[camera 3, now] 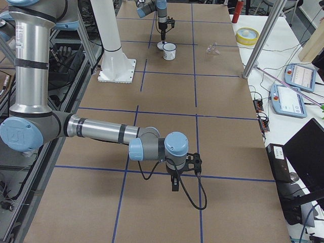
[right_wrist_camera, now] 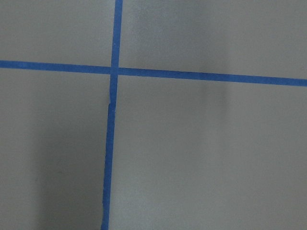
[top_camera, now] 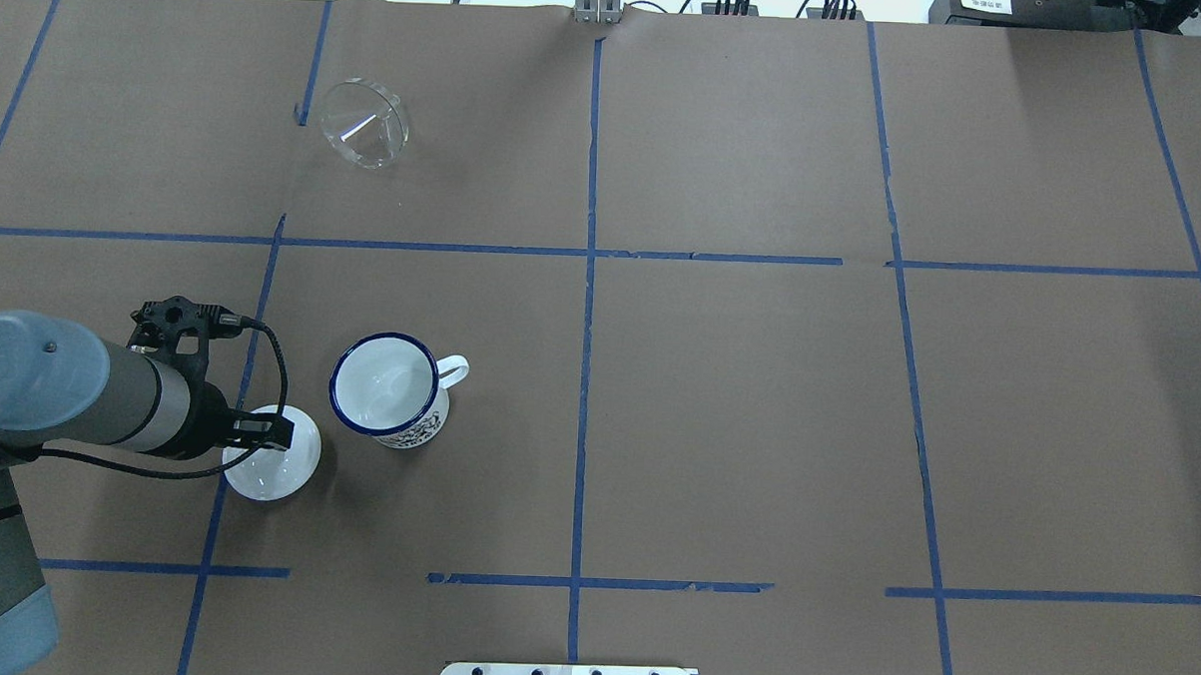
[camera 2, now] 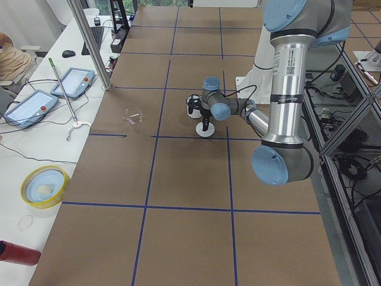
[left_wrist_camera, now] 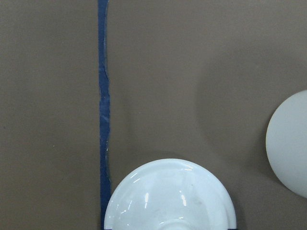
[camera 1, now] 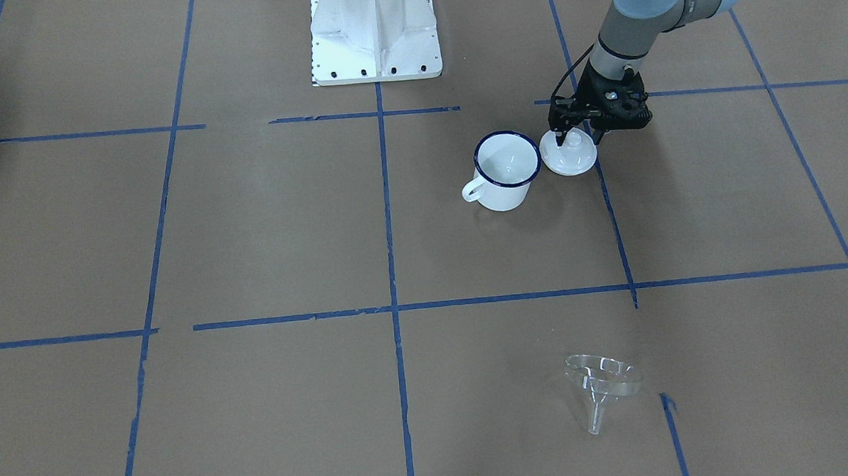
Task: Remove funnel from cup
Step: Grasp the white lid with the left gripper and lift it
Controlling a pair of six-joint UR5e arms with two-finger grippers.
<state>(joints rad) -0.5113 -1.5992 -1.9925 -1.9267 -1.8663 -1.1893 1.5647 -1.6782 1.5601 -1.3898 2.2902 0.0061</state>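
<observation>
While funnel [camera 1: 601,385] lies far from cup [camera 1: 508,172], left gripper [camera 1: 578,138] straddles lid [camera 1: 570,161] knob, jaws spread.

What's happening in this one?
The funnel lies on its side on the table, well away from the cup, which stands upright and looks empty. The left gripper is down at the white lid beside the cup, with fingers spread either side of its knob. The right gripper hangs over the table far off, handling nothing.
</observation>
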